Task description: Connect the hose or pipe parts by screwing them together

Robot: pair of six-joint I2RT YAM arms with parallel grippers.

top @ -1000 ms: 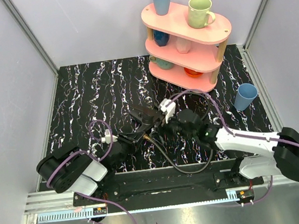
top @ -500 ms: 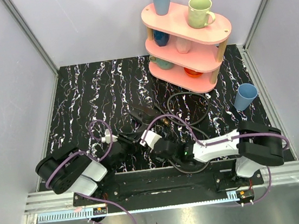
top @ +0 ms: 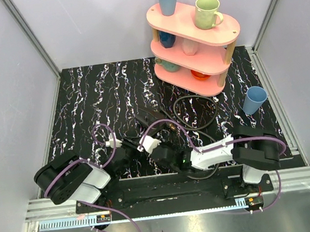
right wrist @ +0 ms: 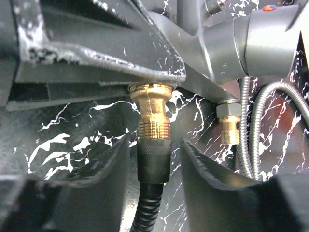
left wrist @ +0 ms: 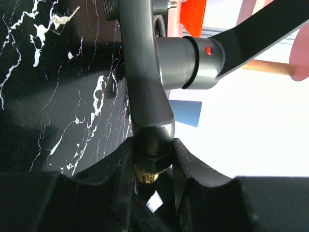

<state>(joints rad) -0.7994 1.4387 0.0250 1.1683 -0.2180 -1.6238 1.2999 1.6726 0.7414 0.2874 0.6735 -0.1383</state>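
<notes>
A: Where are the parts?

B: At the near middle of the dark marbled bench (top: 85,96), between the 2 arms. The left pincer (left wrist: 153,162) is clamped on the lower end of a grey angular piece (left wrist: 145,72), with its fingers pressed against both sides. A black hose (right wrist: 150,208) rises from below, and its brass fitting (right wrist: 153,108) meets the underside of that piece.

A: And the other arm?

B: The right pincer (right wrist: 153,159) straddles the hose's black collar (right wrist: 154,162). Its jaws stand apart with a sliver of gap on each side (so it grips nothing yet, as far as the wrist view shows).

A: Is the joint tight?

B: I cannot tell. Ribbed brass shows below the hex, but how far it is screwed in is hidden.

A: What could go wrong from here?

B: I judge 3 risks.
1. The jaws line up with the knurled collar rather than the brass. A turn there might slip, or twist the hose instead of the thread.
2. The hose could drag the fitting sideways, and tilted threads could bind or cross.
3. A second brass end (right wrist: 227,128) on the grey piece hangs just right of the right finger, and a rotation could snag it.

The grey piece is also rounded, so it might swivel in the left grip under torque.
</notes>
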